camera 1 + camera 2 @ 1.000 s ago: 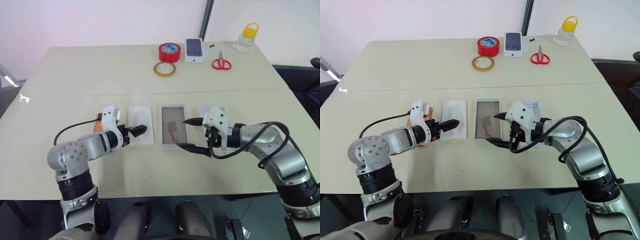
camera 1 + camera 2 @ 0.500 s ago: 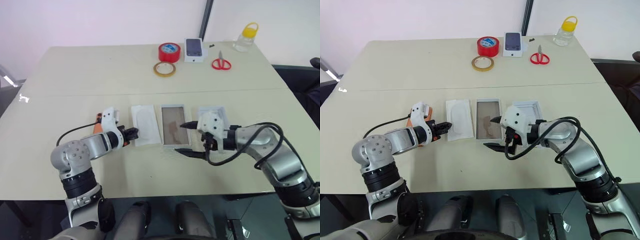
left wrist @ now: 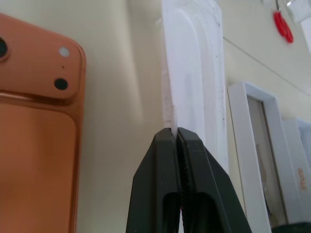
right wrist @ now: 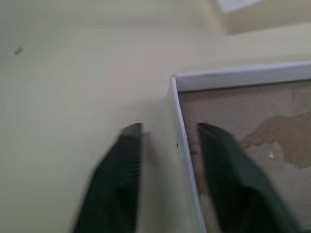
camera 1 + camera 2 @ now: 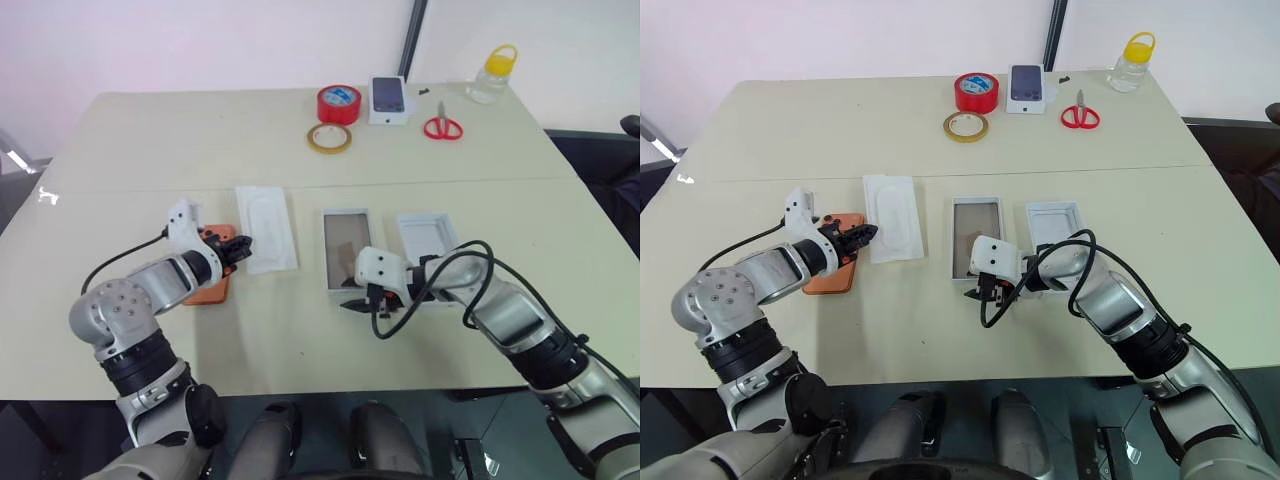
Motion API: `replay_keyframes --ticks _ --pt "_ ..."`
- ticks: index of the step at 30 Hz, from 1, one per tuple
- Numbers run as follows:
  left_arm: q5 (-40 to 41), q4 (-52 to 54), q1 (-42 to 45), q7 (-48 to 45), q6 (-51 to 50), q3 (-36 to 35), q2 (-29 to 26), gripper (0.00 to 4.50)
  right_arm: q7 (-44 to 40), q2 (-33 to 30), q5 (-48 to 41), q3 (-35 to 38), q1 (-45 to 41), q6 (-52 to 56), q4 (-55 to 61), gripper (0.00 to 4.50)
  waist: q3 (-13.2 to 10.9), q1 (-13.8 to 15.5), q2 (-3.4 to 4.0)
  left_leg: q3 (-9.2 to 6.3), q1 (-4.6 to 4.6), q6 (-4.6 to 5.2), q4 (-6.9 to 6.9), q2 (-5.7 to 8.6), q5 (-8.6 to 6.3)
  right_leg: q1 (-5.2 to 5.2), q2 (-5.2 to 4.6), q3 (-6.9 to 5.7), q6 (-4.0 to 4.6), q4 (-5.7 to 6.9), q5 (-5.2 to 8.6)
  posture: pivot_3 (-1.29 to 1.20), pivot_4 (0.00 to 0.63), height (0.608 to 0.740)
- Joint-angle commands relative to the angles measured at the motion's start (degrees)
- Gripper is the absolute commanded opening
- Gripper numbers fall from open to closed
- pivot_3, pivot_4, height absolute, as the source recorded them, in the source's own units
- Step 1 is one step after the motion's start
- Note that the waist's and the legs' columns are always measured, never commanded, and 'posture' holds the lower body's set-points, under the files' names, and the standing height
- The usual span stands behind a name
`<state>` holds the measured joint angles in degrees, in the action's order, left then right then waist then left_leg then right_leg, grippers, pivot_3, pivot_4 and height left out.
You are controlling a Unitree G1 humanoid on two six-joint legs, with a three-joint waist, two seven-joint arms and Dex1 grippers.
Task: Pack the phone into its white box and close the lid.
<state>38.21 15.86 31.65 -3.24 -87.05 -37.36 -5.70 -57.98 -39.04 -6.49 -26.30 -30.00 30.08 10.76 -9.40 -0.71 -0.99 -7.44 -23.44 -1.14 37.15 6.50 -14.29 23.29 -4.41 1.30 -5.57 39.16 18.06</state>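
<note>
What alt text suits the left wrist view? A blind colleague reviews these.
The left gripper is shut on the edge of a flat white cardboard insert with a phone-shaped recess. A slim orange smartphone lies back-up beside it on the beige table.

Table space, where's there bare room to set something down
The widest bare stretch of the table runs between the far row, tape rolls to bottle, and the near row. That near row is crowded: orange phone, white insert, white box, lid.
</note>
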Motion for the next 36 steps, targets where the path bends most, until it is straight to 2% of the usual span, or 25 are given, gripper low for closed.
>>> replay_keyframes --ticks 1,8,14,20,24,28,31,36 --pt "1.6 2.1 1.4 -0.4 -0.3 -2.0 -0.5 0.0 -0.7 1.2 1.3 0.2 -1.7 -2.7 0.7 0.04 0.0 -0.1 0.0 0.0 0.0 0.0 0.0 0.0 0.0 0.0 0.01 0.0 0.0 0.0 0.0 0.0 0.15 0.74" --pt "2.0 -0.2 5.0 -0.5 0.3 -5.8 -2.5 0.0 -1.4 6.4 4.2 -3.3 -4.8 -4.3 1.5 0.04 0.0 -0.2 -0.02 -0.02 0.0 -0.02 0.0 -0.01 0.01 0.02 0.02 -0.01 0.0 0.02 0.0 0.0 0.15 0.74" --pt "1.9 -0.6 7.0 0.0 -0.5 -6.0 -2.9 0.0 0.1 12.5 10.9 -9.4 -9.0 -8.7 -5.6 0.04 0.0 -0.2 -0.05 -0.04 0.0 -0.05 0.0 0.0 0.02 0.03 0.02 -0.03 0.0 0.03 0.0 0.0 0.15 0.74" --pt "2.4 2.1 6.6 0.8 -2.3 -7.0 -0.6 0.0 2.8 16.5 12.4 -7.2 -10.5 -7.8 -9.3 0.04 0.0 -0.2 -0.12 -0.07 0.0 -0.06 0.01 0.0 0.03 0.02 0.02 -0.04 0.0 0.03 -0.01 0.0 0.15 0.74" --pt "2.1 3.8 6.7 1.4 -4.0 -7.7 1.7 0.0 2.1 17.4 8.0 -2.7 -9.6 -3.9 -5.3 1.26 0.0 -0.3 -0.12 -0.08 0.0 -0.07 0.0 0.0 0.03 0.04 0.03 -0.05 0.0 0.04 -0.01 0.0 0.15 0.74" --pt "1.8 5.1 6.6 1.6 -5.4 -7.3 3.4 0.0 1.6 15.1 3.7 3.3 -8.0 -0.5 0.3 3.29 0.0 -0.2 -0.12 -0.09 0.0 -0.07 -0.01 0.0 0.03 0.03 0.03 -0.05 0.0 0.04 -0.01 0.0 0.15 0.74" --pt "2.2 5.6 5.7 2.0 -5.4 -6.2 4.2 0.0 -0.5 10.5 0.7 7.6 -5.6 1.2 4.0 3.29 0.0 0.0 -0.13 -0.09 0.0 -0.07 0.0 0.01 0.03 0.01 0.03 -0.05 0.0 0.02 -0.01 0.0 0.15 0.74" --pt "3.0 6.0 3.8 3.3 -5.4 -3.8 6.3 0.0 -0.5 4.9 -0.7 12.0 -2.5 0.7 4.0 3.29 0.0 -0.1 -0.14 -0.08 -0.01 -0.06 -0.02 0.02 0.03 0.0 0.01 -0.05 0.0 0.0 -0.01 0.0 0.15 0.74"
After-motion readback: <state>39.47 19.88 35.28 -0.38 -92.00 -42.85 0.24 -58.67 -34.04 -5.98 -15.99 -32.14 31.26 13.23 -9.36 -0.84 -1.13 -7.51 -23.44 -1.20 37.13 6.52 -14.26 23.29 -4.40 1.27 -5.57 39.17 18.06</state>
